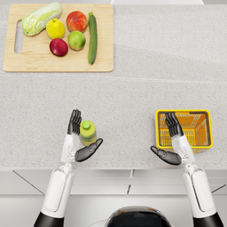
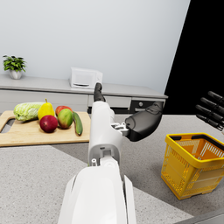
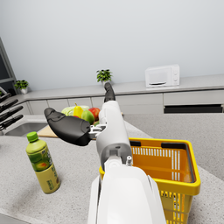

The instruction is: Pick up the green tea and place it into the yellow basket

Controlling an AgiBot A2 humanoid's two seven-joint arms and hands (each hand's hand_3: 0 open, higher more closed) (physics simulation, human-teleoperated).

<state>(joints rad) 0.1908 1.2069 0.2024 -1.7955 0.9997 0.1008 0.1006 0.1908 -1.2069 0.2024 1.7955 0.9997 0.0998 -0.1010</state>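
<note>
Even, bright, diffuse rendered light; soft faint shadows on the counter (image 1: pixel 133 88). No glare. All views slightly soft, low resolution.

I see speckled grey stone worktop (image 1: pixel 146 66) filling most of head view, pale cabinet fronts along near edge. Wooden cutting board (image 1: pixel 57 62) far left on it, loaded with produce. Beyond, plain pale wall (image 2: pixel 109 35), evenly lit, no window I can make out. Long grey back counter (image 2: pixel 52 85) with drawer fronts under it. White microwave (image 3: pixel 162 75) on that counter, potted plant (image 3: pixel 104 75) further along, second small plant (image 3: pixel 21 84) near what may be sink, too blurred to confirm.
</note>
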